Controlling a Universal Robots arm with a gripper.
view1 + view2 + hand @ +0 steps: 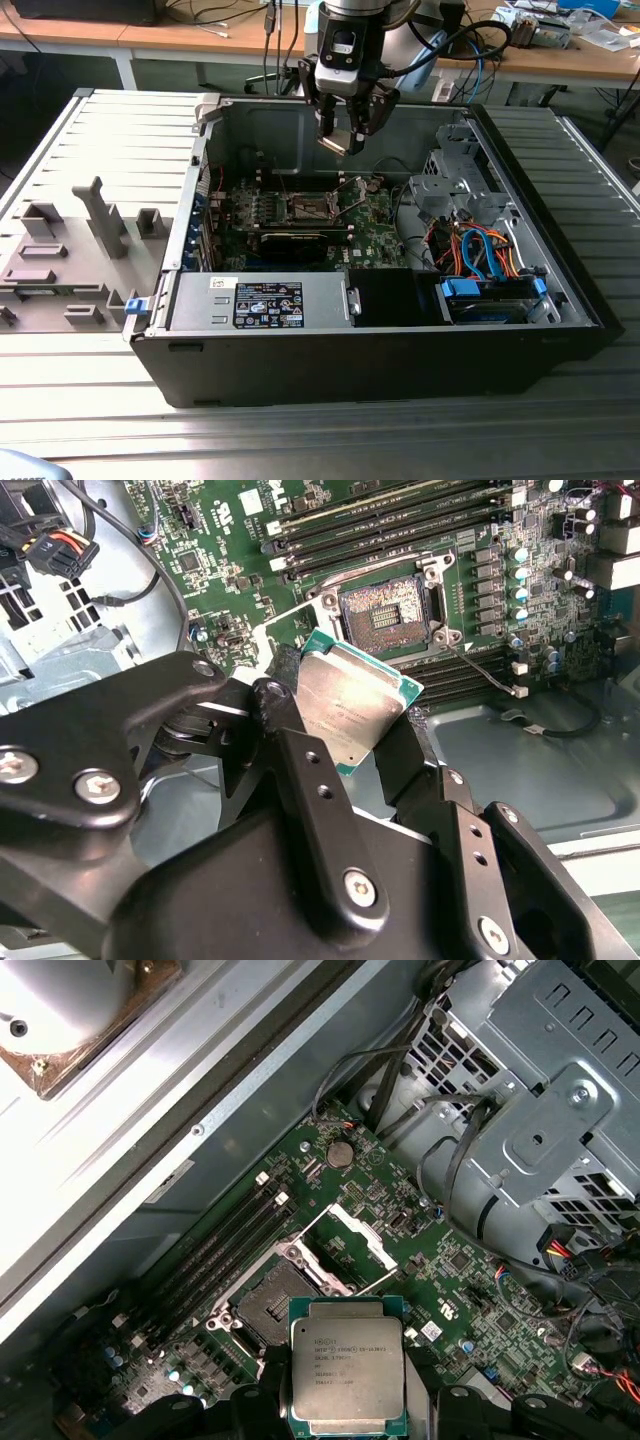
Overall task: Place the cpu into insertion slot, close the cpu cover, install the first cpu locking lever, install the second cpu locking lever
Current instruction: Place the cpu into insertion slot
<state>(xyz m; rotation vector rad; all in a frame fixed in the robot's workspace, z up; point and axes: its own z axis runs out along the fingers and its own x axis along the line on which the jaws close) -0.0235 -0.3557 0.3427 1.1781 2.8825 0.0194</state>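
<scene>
Cpu (347, 1365) in end effector (345, 130) over case (400, 365) on slatted metal table (300, 440)

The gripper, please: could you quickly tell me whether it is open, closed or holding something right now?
Gripper: shut on the cpu, which is not yet in the insertion slot.

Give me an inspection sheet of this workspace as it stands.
Surface: slatted metal table bearing an open computer case.
Job's things: cpu held above the motherboard, apart from the insertion slot; slot bare; cpu cover raised open.
Clutter: grey fixture tray at the exterior view's left.
Grippers: gripper shut on the cpu.
Cables: orange and blue cables inside the case, at the exterior view's right.
Surroundings: wooden benches behind the table.
</scene>
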